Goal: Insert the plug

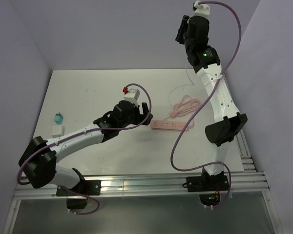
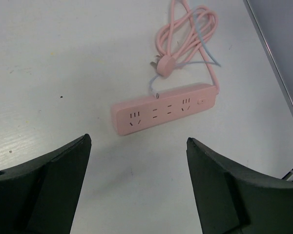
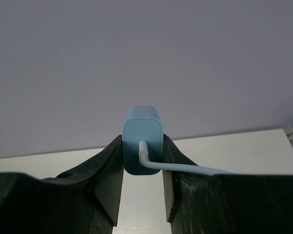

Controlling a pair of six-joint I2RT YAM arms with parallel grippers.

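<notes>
Right wrist: pale-blue, round-cornered plug (image 3: 142, 129) (cable (image 3: 185, 168) kinked sideways) pinched between jaws.

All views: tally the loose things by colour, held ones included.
Pink: 1, long plastic power strip
Teal-green: 1, small cube-shaped plastic plug
White: 1, small block
Light blue: 1, corded plastic plug in right gripper
Total: 4

Smooth matt plastic power strip (image 2: 163, 108) and blue adapter (image 3: 142, 134)
</notes>
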